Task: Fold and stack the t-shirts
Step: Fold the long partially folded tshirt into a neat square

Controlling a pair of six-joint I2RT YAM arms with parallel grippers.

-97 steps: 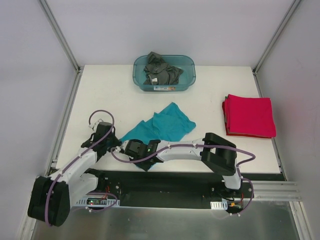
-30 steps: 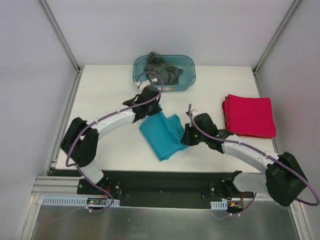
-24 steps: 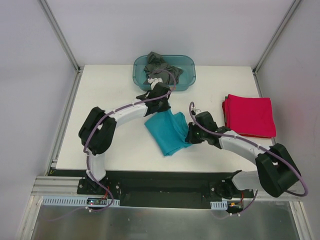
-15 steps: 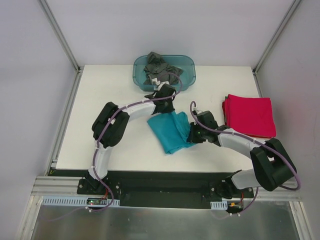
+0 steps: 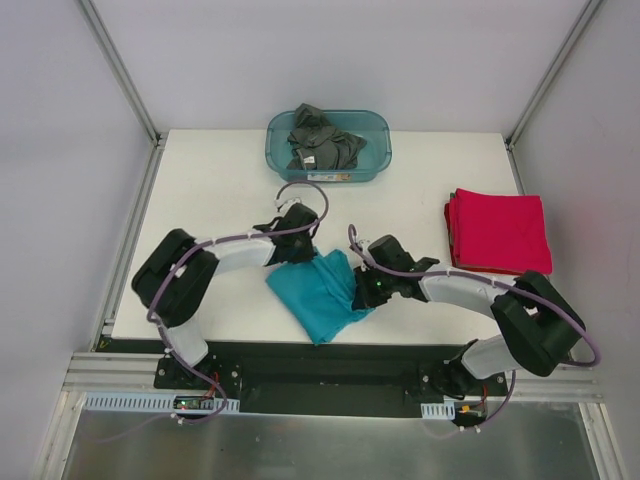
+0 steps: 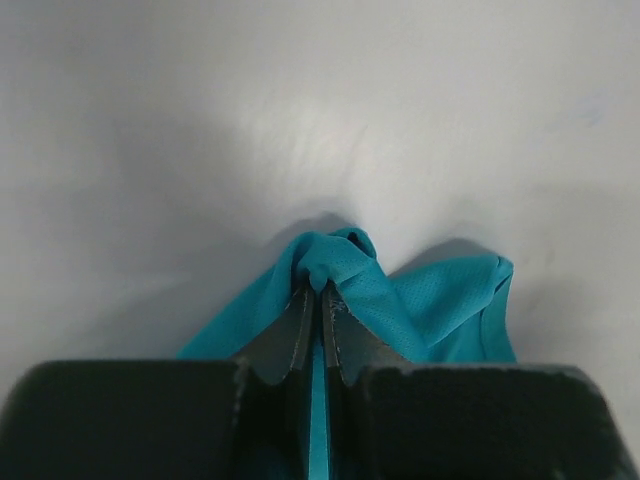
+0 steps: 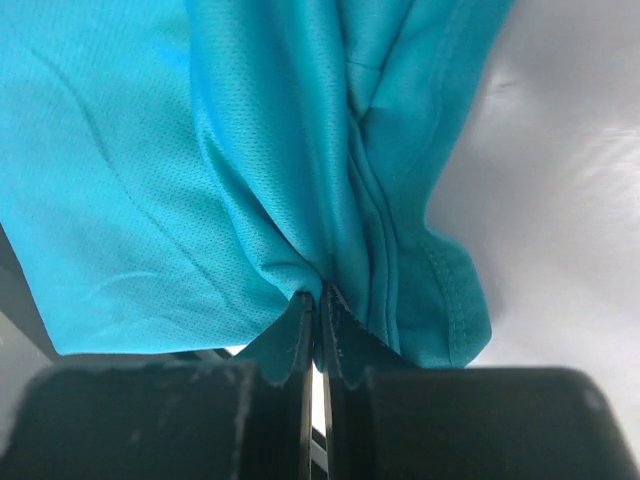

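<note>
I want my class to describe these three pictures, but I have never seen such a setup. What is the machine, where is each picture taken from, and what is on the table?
The machine is two robot arms bolted at the near edge of a table. The wide picture looks down from above and behind them; the two close-ups come from a camera on each wrist, so the dark fingers at the bottom are that arm's own. The left gripper and right gripper are each shut on a bunch of one teal t-shirt. A folded stack of red t-shirts lies on the right, and a see-through tub at the back holds crumpled grey t-shirts.
</note>
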